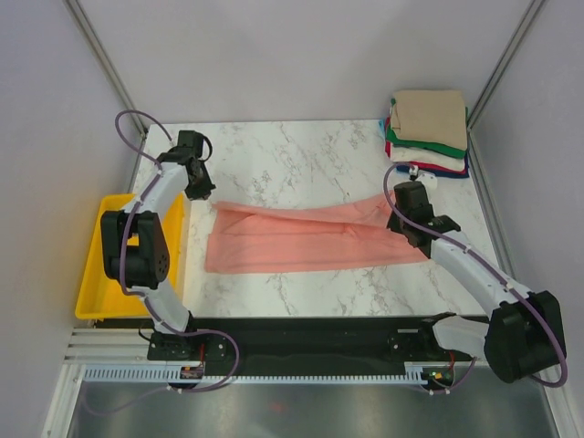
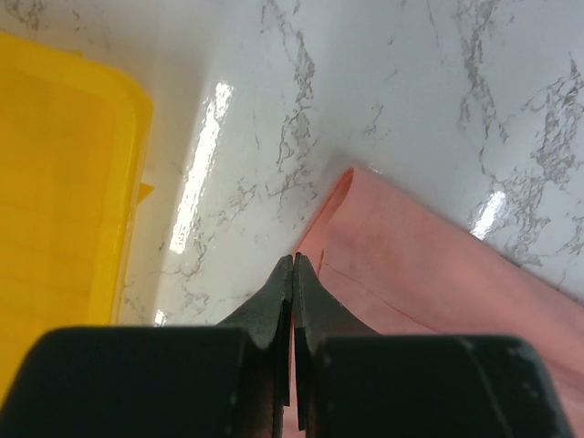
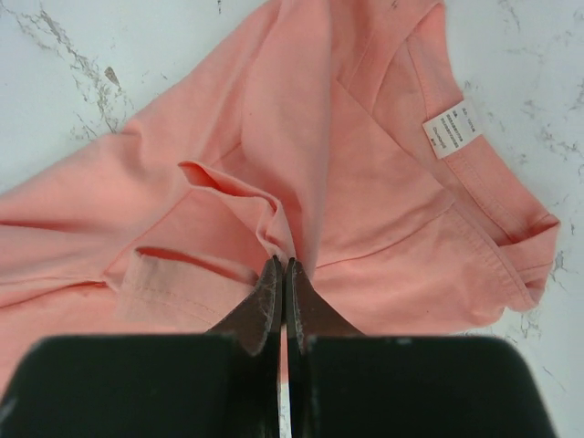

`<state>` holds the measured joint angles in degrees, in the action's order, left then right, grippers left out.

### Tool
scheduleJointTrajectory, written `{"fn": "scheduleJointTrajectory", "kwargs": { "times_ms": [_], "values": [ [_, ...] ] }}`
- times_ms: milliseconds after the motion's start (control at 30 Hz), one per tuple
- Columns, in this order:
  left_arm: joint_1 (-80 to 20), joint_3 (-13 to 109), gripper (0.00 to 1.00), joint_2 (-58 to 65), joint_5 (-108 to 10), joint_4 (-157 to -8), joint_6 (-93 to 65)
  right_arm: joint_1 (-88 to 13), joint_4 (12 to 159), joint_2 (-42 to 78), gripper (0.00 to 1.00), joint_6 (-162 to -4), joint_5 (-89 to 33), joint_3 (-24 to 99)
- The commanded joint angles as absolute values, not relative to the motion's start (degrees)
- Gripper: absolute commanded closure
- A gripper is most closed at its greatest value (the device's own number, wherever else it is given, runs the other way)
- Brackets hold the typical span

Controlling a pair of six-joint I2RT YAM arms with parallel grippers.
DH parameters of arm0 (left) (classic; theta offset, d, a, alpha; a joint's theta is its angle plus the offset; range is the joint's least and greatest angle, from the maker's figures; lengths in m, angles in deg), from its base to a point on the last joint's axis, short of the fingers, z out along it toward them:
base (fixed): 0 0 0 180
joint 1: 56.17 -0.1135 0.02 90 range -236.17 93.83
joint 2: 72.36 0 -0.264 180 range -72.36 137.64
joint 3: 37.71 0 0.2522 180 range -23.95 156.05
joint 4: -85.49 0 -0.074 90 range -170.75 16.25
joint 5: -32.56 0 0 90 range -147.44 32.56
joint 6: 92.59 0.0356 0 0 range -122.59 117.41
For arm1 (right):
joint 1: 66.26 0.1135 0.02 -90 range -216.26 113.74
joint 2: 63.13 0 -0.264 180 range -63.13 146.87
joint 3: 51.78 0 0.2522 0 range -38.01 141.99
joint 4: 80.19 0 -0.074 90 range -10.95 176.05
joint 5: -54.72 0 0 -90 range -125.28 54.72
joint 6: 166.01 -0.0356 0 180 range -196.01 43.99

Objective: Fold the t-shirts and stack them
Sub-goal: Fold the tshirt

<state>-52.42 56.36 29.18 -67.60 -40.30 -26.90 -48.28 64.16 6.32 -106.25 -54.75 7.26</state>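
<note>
A salmon-pink t-shirt [image 1: 310, 239] lies folded into a long band across the middle of the table. My left gripper [image 1: 204, 192] is at its far left corner. In the left wrist view the jaws [image 2: 293, 259] are shut above the shirt's edge [image 2: 429, 265]. My right gripper [image 1: 402, 217] is at the shirt's right end, near the collar. In the right wrist view it [image 3: 285, 263] is shut on a bunched fold of the shirt [image 3: 365, 182]. A stack of folded t-shirts [image 1: 429, 117], tan on top, then green, white, red and blue, sits at the far right corner.
A yellow plastic tray [image 1: 99, 274] stands at the table's left edge, close to my left arm; it also shows in the left wrist view [image 2: 55, 182]. Metal frame posts and white walls close in the back and sides.
</note>
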Motion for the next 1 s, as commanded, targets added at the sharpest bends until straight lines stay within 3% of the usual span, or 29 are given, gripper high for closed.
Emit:
{"fn": "scheduleJointTrajectory", "kwargs": {
  "times_ms": [0,233,300,400,467,533,767,967],
  "values": [
    [-52.1,54.4,0.98,24.9,-69.1,-41.5,-27.3,-48.6,64.3,2.0,1.0,-108.3,-56.7,5.4],
    [-50.7,48.2,0.98,19.2,-69.1,-41.3,-27.8,-48.5,64.6,-1.4,1.0,-109.3,-50.9,0.3],
    [-50.2,46.5,0.98,17.4,-69.3,-41.2,-28.1,-48.5,64.3,-3.3,0.96,-109.9,-50.7,-2.1],
    [-47.7,45.5,0.94,16.8,-70.5,-41.3,-28.3,-48.4,64.2,-6.2,0.72,-112.0,-49.8,-6.3],
    [-44.9,45.7,0.78,17.4,-72.1,-41.3,-28.7,-48.4,64.0,-7.2,0.44,-113.6,-49.1,-8.7],
    [-43.2,46.0,0.67,19.4,-72.9,-41.2,-29.3,-48.4,63.5,-8.4,0.38,-114.2,-47.9,-8.9],
    [-41.5,50.6,0.67,25.1,-69.5,-43.1,-31.4,-48.4,62.7,-9.1,0.35,-114.1,-47.2,-4.1],
    [-40.6,53.0,0.68,33.9,-69.1,-44.1,-33.3,-48.4,69.0,2.5,0.35,-112.3,-45.5,2.0]
  ]
}}
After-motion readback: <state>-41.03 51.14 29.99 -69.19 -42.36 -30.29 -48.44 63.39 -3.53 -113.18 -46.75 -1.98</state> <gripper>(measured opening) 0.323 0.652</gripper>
